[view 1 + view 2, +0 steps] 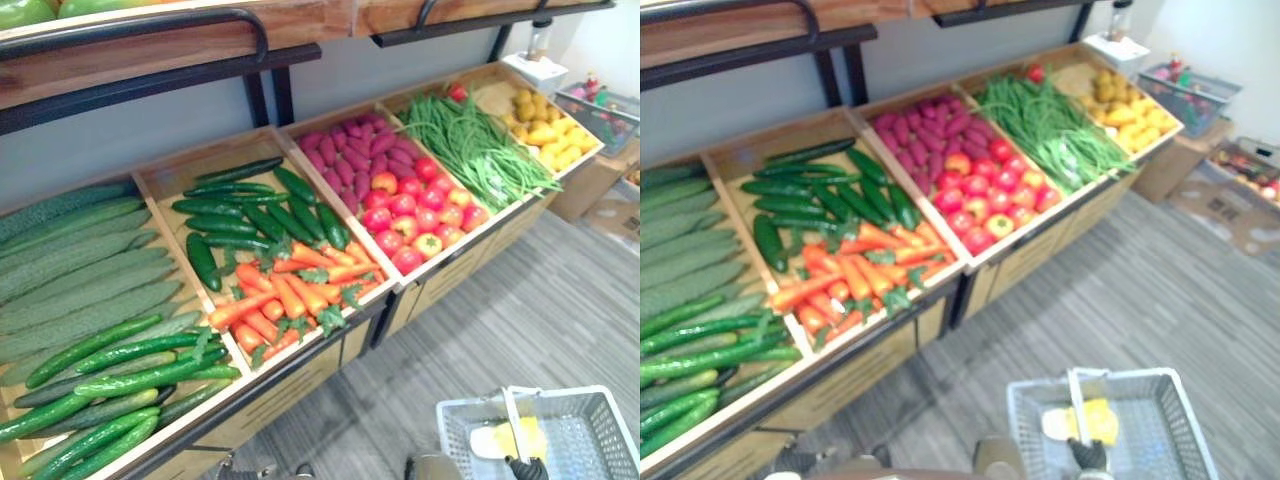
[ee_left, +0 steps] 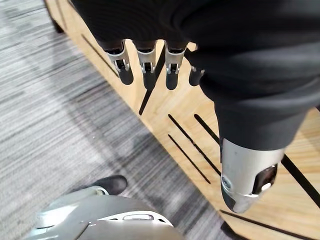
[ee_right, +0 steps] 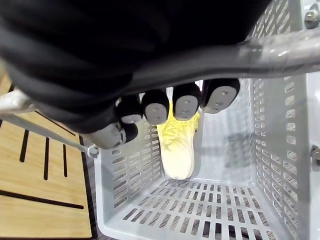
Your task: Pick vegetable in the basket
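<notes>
Vegetables (image 1: 300, 262) for the basket (image 1: 460, 432) lie in wooden crates on the sloping produce counter (image 2: 200, 125). Carrots (image 1: 285, 300) fill the near half of one crate, with dark cucumbers (image 1: 235, 215) behind them and tomatoes (image 1: 410, 212) one crate to the right. The grey basket hangs low on the robot's right, well apart from the crates. The right hand (image 3: 155, 107) has its fingers curled round the handle (image 3: 280, 50), and a pale Chinese cabbage (image 3: 177, 145) lies inside. The left hand (image 2: 145, 60) hangs beside the counter's slatted front, fingers straight and empty. It looks the nearer, free hand. From it the carrots lie up and ahead. Most lie crosswise in their crate, leafy tops toward the robot's right, so a reach would likely meet them across their length.
</notes>
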You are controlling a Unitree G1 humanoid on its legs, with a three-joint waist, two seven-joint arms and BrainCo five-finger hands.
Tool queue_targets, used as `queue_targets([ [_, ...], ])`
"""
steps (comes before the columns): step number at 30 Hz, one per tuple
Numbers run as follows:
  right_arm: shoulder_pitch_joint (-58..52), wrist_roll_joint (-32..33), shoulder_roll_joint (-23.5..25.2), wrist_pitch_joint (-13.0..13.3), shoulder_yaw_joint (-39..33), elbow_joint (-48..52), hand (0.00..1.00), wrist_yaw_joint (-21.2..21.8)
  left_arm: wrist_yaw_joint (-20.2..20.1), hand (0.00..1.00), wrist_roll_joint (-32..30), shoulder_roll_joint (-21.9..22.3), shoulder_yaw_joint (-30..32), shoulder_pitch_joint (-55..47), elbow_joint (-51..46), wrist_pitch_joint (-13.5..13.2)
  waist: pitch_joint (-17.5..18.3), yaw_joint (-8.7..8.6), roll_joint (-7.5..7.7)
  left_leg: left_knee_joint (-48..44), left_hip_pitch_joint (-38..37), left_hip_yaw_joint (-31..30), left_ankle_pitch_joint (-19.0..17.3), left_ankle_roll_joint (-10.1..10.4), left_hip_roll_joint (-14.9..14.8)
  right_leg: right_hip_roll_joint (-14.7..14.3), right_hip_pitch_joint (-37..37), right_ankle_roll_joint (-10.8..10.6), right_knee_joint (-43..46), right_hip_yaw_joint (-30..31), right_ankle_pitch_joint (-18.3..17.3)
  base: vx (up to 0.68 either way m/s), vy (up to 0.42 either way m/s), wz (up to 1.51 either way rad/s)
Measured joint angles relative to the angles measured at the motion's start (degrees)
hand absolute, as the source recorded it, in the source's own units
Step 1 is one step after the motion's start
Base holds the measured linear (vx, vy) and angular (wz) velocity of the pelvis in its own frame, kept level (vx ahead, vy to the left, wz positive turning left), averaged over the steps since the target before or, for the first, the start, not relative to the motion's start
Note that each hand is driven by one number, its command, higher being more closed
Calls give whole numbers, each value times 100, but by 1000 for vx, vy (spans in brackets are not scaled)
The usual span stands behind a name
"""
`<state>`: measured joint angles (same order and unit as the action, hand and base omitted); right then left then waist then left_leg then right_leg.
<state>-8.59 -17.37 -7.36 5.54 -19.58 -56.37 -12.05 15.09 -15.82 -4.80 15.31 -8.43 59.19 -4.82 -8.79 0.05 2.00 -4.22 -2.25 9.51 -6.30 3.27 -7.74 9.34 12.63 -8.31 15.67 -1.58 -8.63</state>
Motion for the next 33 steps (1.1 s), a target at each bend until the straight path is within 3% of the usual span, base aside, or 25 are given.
queue_targets([
  [2,-67,3,55,-21,-43,-12,100,-4,-7,0,6,40,157,-46,-6,-5,39,3,77,-70,-35,-155,-110,208,5,-4,-45,14,-394,265,354,219,-306,58],
  [3,-177,5,97,-26,-50,-61,100,5,-6,0,72,18,295,-3,21,1,46,-14,194,-117,-112,-365,-216,390,22,27,-105,-15,-237,298,745,156,-310,71],
  [4,-185,12,73,-69,-130,-100,100,-20,-6,0,165,100,338,10,35,13,68,6,71,-97,-140,-414,-213,439,-106,-58,-110,88,-83,89,638,247,-422,87],
  [5,-244,15,2,-91,-257,-74,100,-9,-9,0,209,312,442,-21,9,-6,198,37,-185,-27,-99,-380,-102,532,-365,-238,-113,209,-35,-176,427,210,-313,61],
  [6,-210,16,-83,-133,-259,-77,100,-6,-7,0,216,388,508,-22,14,-5,212,41,-293,77,-102,-360,34,570,-450,-310,-132,278,-45,-297,381,198,-286,60],
  [10,-163,-9,-94,-146,-249,-80,100,14,-13,0,299,460,665,-24,14,2,216,30,-357,505,-96,-371,686,598,-664,-453,-451,450,-297,-929,280,119,-236,74],
  [14,-89,-5,-121,-107,-249,-78,100,-8,-4,0,439,459,639,-16,12,4,220,38,-357,516,19,-353,847,574,-673,-426,-683,471,-499,-1326,266,30,-64,55],
  [18,-34,-4,-102,-5,-264,-76,100,-12,51,0,445,450,603,-24,-3,0,227,62,-350,613,96,-283,912,561,-538,-339,-761,356,-697,-1445,354,3,33,23],
  [21,-46,-7,-56,-6,-444,-88,100,-1,84,0,454,481,1058,-21,183,27,291,89,-352,635,64,-80,913,561,-418,-255,-903,310,-946,-1441,518,11,84,4],
  [24,-49,-7,-46,-9,-804,-274,100,6,320,0,623,460,2266,-72,424,301,383,95,-299,765,-75,109,911,560,-342,-212,-1092,239,-1197,-1426,660,18,77,-3],
  [26,-120,-7,-44,-9,-1025,-311,100,3,669,0,590,294,2945,-147,353,509,441,100,-271,865,-93,116,898,548,-327,-209,-1125,225,-1309,-1465,721,-14,40,8],
  [28,-188,-7,-51,-7,-1137,-314,100,-2,906,0,470,23,3099,-176,109,573,452,104,-290,908,-95,115,864,505,-336,-215,-1193,226,-1360,-1554,751,-29,23,19],
  [33,-329,4,-71,124,-1105,-296,100,-116,1626,0,-829,-828,2608,-320,-1330,605,512,181,-363,902,-79,81,798,457,-327,-181,-1287,211,-1362,-1684,727,-61,13,11],
])
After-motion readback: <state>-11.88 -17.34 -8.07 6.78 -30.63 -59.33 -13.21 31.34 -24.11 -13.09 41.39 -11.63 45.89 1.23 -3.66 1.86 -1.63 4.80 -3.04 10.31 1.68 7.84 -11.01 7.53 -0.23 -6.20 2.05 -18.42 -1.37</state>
